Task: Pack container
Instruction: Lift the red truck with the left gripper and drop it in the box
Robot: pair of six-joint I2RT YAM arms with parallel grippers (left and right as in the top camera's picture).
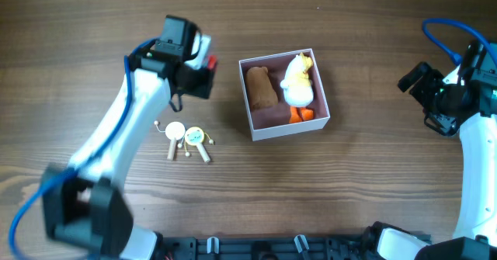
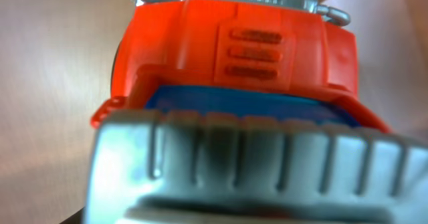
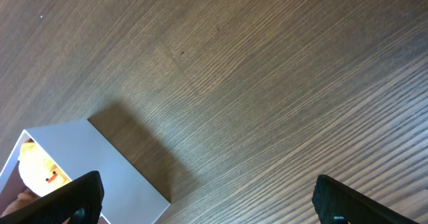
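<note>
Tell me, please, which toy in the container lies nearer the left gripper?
The brown toy: it fills the container's half facing the left gripper, which holds a red toy truck; the white-and-yellow duck lies on the far side.

Left tool (image 1: 206,67) grips red toy (image 2: 234,50); right tool (image 3: 207,184) gapes.

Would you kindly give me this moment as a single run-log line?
container: holds brown toy, yellow duck | left gripper: at red toy, grip unclear | right gripper: open, empty
</note>
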